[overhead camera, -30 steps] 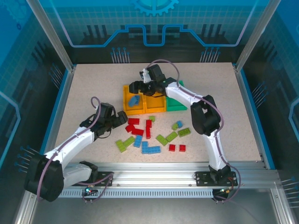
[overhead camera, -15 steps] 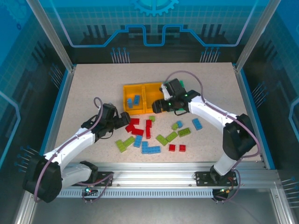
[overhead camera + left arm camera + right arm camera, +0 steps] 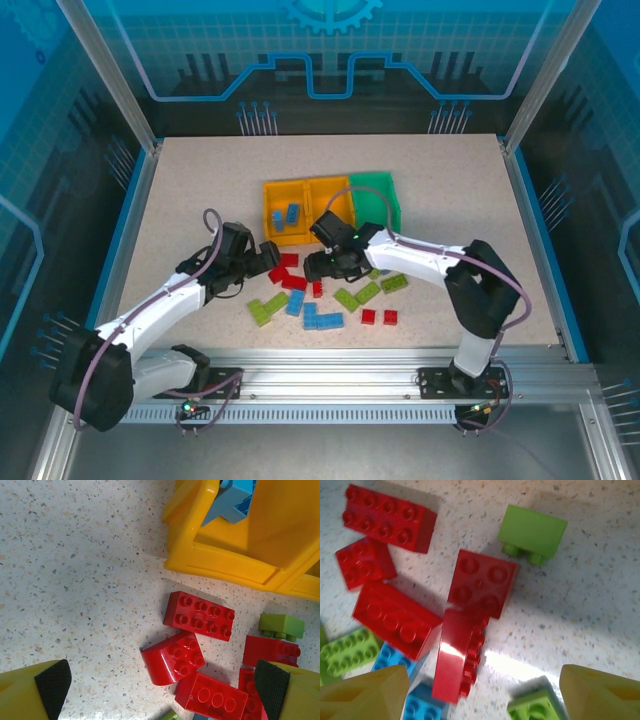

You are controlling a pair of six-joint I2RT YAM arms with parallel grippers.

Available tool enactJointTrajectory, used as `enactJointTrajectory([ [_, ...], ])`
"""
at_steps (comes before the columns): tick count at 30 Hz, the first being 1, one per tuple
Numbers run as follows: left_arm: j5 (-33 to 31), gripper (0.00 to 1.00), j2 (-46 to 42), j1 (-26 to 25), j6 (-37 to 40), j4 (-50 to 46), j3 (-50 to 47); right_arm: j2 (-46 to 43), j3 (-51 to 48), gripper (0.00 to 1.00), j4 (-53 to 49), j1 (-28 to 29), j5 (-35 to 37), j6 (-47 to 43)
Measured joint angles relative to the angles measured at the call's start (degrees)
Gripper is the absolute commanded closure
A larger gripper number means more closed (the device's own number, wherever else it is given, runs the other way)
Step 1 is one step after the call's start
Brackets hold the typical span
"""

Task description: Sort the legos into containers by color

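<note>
early going. two blue legos (image 3: 287,215) lie in the left yellow bin of the containers (image 3: 310,183). the middle and green bins look empty. the rest, red bricks (image 3: 290,272), lime bricks (image 3: 358,296) and blue bricks (image 3: 322,320), lie loose on the desk (image 3: 200,190) just in front of the containers. the left jaws stand wide and empty beside the red bricks. the right jaws stand apart over them, holding nothing.
</note>
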Motion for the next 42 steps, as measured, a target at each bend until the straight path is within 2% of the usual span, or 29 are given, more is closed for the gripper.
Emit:
enactJointTrajectory([
  [10, 0.0, 0.01, 0.0, 0.0, 0.0, 0.0, -0.3, 9.0, 7.3, 0.28, -1.7, 0.3, 4.1, 1.7],
  [16, 0.0, 0.01, 0.0, 0.0, 0.0, 0.0, -0.7, 11.1, 9.5, 0.42, -1.9, 0.4, 4.4, 2.0],
  [21, 0.0, 0.01, 0.0, 0.0, 0.0, 0.0, -0.7, 12.0, 10.0, 0.61, -2.0, 0.4, 4.5, 2.4],
  [24, 0.0, 0.01, 0.0, 0.0, 0.0, 0.0, -0.7, 11.9, 10.0, 0.68, -1.9, 0.6, 5.3, 2.4],
  [31, -0.5, 0.01, 0.0, -0.3, 0.0, -1.0, -0.7, 8.3, 9.4, 0.72, -4.1, 1.6, 8.3, 1.2],
  [36, -1.6, 0.01, 0.0, -3.5, 0.2, -2.3, -0.7, 1.4, 9.1, 0.72, -5.0, 0.6, 10.8, -1.0],
  [40, -2.2, 0.01, 0.1, -6.7, 0.7, -2.6, -0.6, -3.1, 9.1, 0.72, -4.9, -4.0, 12.7, -4.1],
  [42, -2.4, 0.01, 0.6, -8.4, 1.6, -2.6, -0.3, -4.3, 9.1, 0.71, -4.9, -8.5, 13.7, -6.3],
])
